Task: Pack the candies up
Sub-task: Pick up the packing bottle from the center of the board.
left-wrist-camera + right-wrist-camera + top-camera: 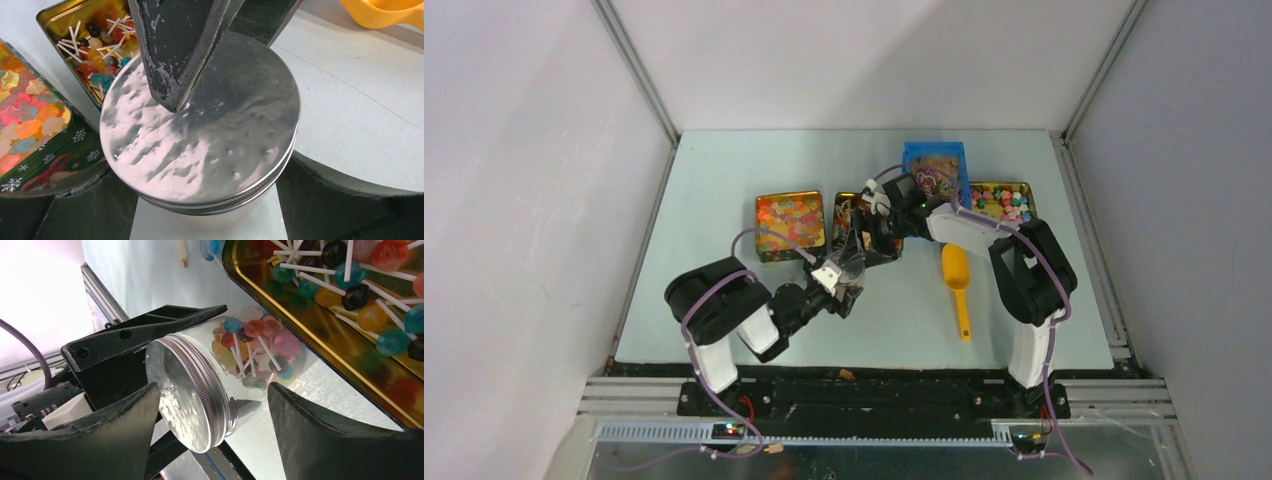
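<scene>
**Candies** (252, 330): white-stick lollipops in mixed colours were packed inside a clear round jar (287, 347). The jar stood upright on the pale green table (724, 180), just in front of an open gold rectangular tin (320, 340) that held more lollipops. Translucent gummies lay in a second gold tin (789, 222) to the left. Mixed pieces filled a blue plastic bin (936, 172) at the back, and pastel pieces lay in a third gold tin (1002, 200) at the right.

**Round silver screw lid** (210, 135): it was seated on the jar.

**Left claw** (841, 280): its fingers were closed against opposite sides of the jar, below the lid.

**Right claw** (214, 388): its fingers were apart and straddled the lid without gripping it. One finger reached over the lid's top face; contact could not be told.

**Yellow plastic scoop** (957, 275): it lay on the table to the right of the jar, apart from both claws.
</scene>
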You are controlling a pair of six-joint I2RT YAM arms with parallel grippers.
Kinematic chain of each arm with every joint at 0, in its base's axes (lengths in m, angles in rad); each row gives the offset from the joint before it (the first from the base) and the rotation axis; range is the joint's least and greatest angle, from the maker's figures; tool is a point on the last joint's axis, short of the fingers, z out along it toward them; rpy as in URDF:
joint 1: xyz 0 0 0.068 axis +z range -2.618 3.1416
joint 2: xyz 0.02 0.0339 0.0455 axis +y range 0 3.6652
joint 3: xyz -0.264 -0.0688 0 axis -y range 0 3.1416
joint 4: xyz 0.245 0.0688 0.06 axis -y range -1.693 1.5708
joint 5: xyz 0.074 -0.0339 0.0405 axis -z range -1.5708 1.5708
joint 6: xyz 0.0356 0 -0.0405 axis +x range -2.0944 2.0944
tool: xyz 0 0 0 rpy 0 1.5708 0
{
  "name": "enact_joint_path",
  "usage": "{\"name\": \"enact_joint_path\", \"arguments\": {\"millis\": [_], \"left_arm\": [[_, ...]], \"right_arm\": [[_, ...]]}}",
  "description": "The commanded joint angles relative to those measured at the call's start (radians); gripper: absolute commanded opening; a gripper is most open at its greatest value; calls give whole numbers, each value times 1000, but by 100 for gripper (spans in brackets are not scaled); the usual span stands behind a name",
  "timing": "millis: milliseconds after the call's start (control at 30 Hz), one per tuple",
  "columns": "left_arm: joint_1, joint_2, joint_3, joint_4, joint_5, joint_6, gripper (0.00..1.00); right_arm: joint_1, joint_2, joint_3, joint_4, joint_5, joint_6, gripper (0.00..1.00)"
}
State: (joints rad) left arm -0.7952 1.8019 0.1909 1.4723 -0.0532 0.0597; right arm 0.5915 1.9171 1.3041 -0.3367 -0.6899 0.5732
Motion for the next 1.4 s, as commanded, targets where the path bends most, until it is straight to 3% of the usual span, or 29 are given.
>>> {"name": "enact_joint_path", "arguments": {"millis": [0, 233, 433, 567, 700, 933, 1200, 1367], "left_arm": [[2, -24, 14, 57, 11, 39, 78], [2, -125, -22, 48, 45, 71, 72], [3, -273, -21, -93, 112, 83, 73], [2, -407, 32, -292, 177, 106, 75], [2, -534, 109, -593, 272, 141, 77], [1, -719, 243, -970, 487, 199, 78], [2, -838, 404, -1395, 677, 303, 79], [1, -891, 447, -1514, 769, 340, 79]], "right_arm": [[8, -34, -1, -17, 0, -9, 82], [-5, -140, -1, -36, 56, -28, 90], [-28, -235, 9, -93, 91, -53, 93], [-30, -308, 55, -197, 154, -100, 93], [-29, -398, 108, -324, 260, -162, 93], [24, -538, 202, -516, 350, -366, 93], [144, -723, 114, -537, 285, -561, 98], [285, -776, 105, -524, 299, -645, 100]]}}
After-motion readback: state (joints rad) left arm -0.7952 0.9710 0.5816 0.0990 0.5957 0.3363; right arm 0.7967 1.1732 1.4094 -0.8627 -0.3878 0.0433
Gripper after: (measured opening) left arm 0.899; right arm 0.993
